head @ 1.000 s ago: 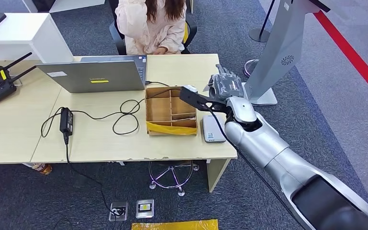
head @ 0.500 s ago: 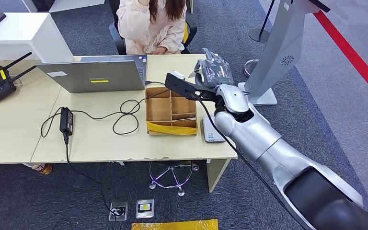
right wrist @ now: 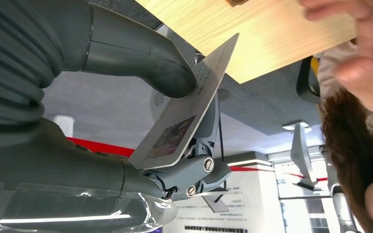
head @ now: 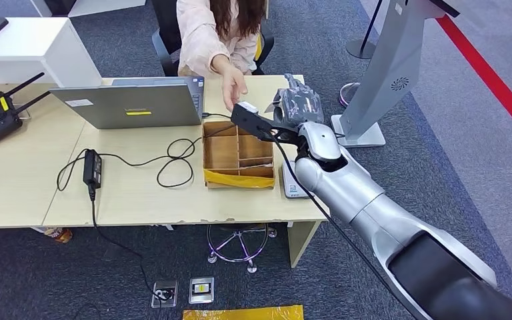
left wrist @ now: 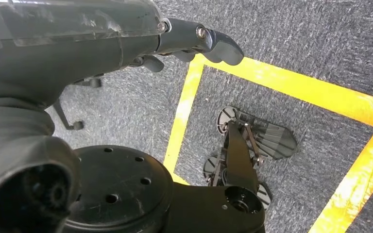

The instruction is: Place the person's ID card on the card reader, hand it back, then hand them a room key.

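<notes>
Head view first: the right hand point(head: 298, 105) is up over the far right part of the desk point(head: 140, 193), just past the far edge of the cardboard divider box point(head: 238, 155). A person's hand point(head: 235, 85) reaches in from the far side and sits close to the robot's wrist camera, just left of the hand. The card reader point(head: 292, 181) is on the desk right of the box, partly under the silver forearm. A laptop point(head: 133, 103) sits left of the box, with a black cable and power brick point(head: 92, 168) nearer.

Left wrist view: the left hand point(left wrist: 126, 36) hangs over grey carpet with yellow tape point(left wrist: 291, 87) on it. Fingers look loosely curled with nothing in them, but I can't really tell.

Right wrist view: the right hand point(right wrist: 141, 121) is pinching the ID card point(right wrist: 187, 109) between thumb and darker fingers, card tilted on edge. The person's hand point(right wrist: 354, 53) is blurry, near the card but not touching it.
</notes>
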You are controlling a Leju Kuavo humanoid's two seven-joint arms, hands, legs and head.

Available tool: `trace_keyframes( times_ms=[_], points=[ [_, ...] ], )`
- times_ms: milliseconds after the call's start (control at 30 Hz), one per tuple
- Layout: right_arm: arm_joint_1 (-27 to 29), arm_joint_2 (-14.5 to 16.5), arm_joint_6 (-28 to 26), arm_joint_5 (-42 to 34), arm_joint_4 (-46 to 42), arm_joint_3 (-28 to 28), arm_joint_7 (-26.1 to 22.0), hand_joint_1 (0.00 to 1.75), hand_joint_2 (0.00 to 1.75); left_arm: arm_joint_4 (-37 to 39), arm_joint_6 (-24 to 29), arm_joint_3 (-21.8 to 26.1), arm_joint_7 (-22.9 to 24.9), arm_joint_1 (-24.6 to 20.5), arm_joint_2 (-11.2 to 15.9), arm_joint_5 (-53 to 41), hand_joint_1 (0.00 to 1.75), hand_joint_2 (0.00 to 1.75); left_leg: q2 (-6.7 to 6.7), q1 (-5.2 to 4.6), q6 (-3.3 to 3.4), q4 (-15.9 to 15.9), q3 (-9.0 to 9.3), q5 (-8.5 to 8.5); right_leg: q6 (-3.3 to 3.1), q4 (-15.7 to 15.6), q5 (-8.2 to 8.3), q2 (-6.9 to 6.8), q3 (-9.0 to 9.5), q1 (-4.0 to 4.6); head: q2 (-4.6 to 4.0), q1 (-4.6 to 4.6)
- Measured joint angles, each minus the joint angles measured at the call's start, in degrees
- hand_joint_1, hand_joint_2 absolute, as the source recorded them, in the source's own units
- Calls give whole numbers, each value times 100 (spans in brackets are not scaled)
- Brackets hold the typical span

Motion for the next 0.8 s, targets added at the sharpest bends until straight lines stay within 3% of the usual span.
trace_keyframes(
  times_ms=[600,633,733,767,800],
  points=[
    [7,57,126,372,125,-4,152,175,175,1,30,7,-103,2,5,13,0,0,-1,1,0,0,0,0,0,0,0,-1,0,1,0,0],
    [7,57,127,378,130,-5,146,135,175,1,34,7,-103,2,7,5,0,0,-1,1,0,0,0,0,0,0,0,-1,0,1,-1,0],
    [7,57,126,390,136,-10,109,4,44,1,50,7,-103,2,11,-2,0,0,-1,1,0,0,0,0,0,0,0,-1,0,1,-1,0],
    [8,57,118,390,137,-13,77,0,0,1,55,7,-102,2,12,-3,0,0,-1,1,0,0,0,0,0,0,0,0,0,1,-1,-1],
    [9,57,102,382,137,-18,32,0,0,1,61,7,-99,2,12,-4,0,0,-1,1,0,0,0,0,0,0,0,0,0,1,-1,0]
  ],
)
